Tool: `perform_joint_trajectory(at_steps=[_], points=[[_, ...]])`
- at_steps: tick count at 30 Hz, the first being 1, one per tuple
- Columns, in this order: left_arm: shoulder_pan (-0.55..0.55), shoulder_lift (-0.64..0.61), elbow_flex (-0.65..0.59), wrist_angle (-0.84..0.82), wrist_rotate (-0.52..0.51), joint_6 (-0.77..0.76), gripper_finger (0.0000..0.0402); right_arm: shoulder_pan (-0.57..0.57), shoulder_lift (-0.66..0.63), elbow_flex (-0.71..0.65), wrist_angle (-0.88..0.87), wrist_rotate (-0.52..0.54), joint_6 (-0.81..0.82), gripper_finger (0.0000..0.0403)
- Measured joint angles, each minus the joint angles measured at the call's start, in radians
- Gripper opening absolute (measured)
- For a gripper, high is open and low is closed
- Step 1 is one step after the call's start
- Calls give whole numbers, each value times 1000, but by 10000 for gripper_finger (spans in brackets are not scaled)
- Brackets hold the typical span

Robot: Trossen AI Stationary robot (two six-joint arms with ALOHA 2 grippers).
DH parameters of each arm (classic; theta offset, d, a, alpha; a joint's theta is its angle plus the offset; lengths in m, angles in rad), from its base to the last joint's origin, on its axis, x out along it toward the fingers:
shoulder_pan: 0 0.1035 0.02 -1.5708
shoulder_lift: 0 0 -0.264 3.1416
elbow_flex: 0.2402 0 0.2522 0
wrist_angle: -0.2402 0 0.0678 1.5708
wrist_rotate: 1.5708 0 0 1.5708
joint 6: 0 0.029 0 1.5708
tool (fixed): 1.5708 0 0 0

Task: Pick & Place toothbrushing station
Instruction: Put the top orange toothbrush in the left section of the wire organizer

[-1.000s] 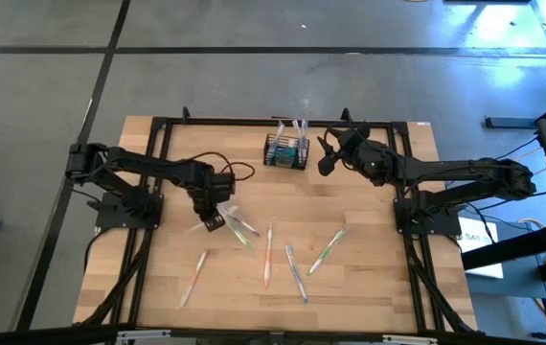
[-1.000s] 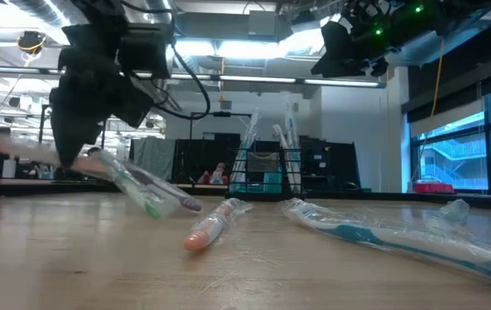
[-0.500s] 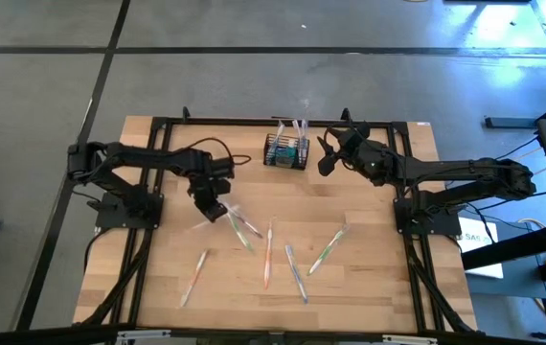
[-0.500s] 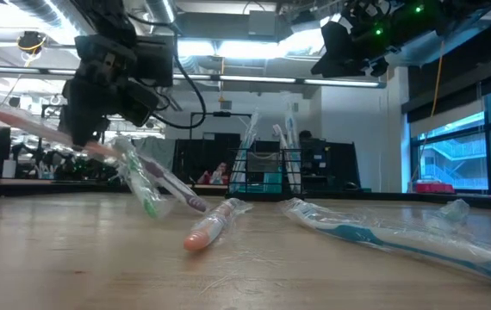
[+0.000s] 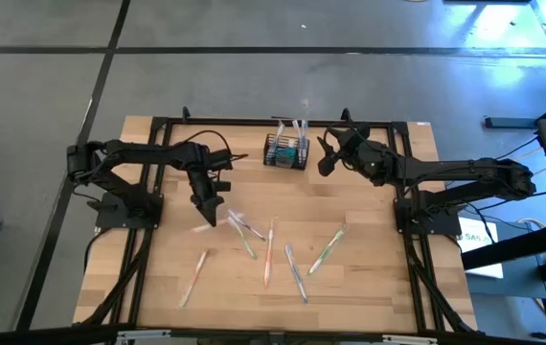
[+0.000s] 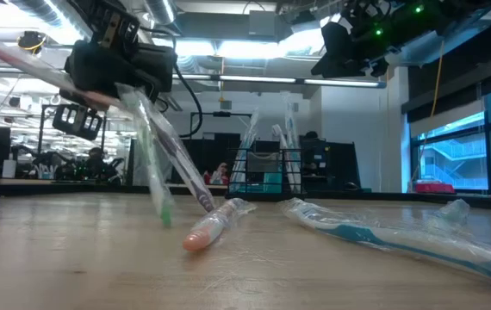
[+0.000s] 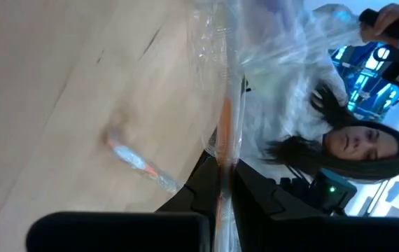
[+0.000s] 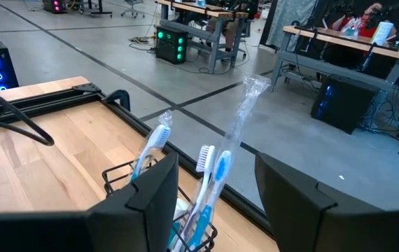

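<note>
Pinching a bunch of plastic-wrapped toothbrushes [image 6: 155, 164] above the table [image 5: 369, 287], the left gripper [image 5: 208, 213] has its fingers pressed together on them. The right gripper [image 5: 328, 153] hovers spread just beside the black wire-mesh caddy [image 5: 285, 151] at the table's far edge.

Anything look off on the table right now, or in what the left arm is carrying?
Yes. The left gripper is shut on a wrapped toothbrush, but two more wrapped brushes dangle from it, tips near the table. That looks like an accidental bundle. The caddy stands upright.
</note>
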Motion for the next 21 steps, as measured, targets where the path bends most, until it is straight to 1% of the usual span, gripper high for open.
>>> perform_joint_trajectory(at_steps=[3, 7, 14, 18, 21], points=[[11, 0, 0, 0, 8, 10, 22, 0, 0, 0, 0, 0, 0, 191], [33, 0, 0, 6, -22, 26, 22, 0, 0, 0, 0, 0, 0, 191], [98, 0, 0, 3, -9, 37, 22, 0, 0, 0, -1, 0, 0, 191], [126, 0, 0, 5, 84, 110, 22, 0, 0, 0, -1, 0, 2, 191], [138, 0, 0, 12, 121, 139, 22, 0, 0, 0, -1, 0, 4, 191]])
